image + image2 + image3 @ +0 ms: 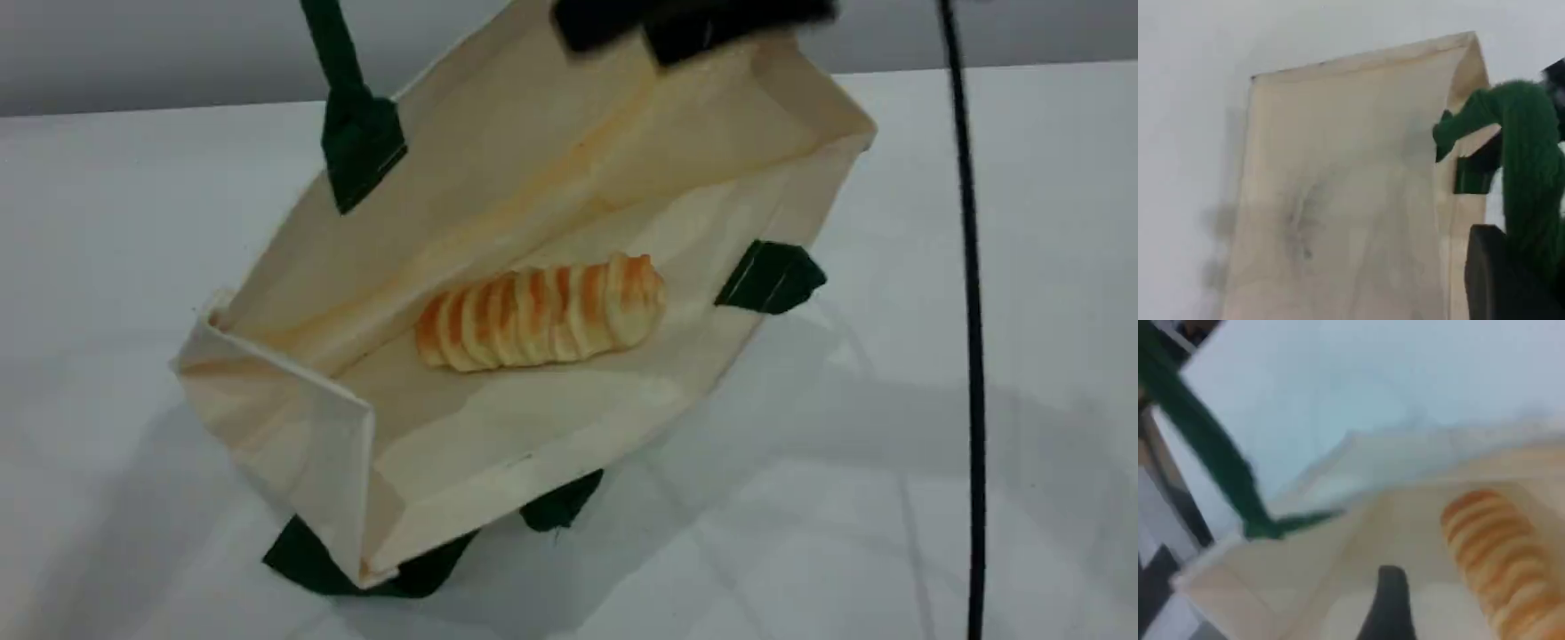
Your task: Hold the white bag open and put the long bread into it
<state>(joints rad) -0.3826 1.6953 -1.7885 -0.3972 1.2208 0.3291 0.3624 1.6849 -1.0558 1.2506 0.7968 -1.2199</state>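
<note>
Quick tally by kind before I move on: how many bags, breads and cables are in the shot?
White bag: 1
Long bread, lying inside the bag: 1
Black cable, hanging at the right: 1
Total: 3

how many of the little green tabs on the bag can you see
4 dark green fabric tabs show in the scene view: one on the raised far wall, one at the right rim, two under the near edge of the cream canvas bag. More may be hidden.

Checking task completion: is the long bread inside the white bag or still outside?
Inside. The long bread lies on the inner panel of the white bag, whose mouth gapes open toward the camera.
</note>
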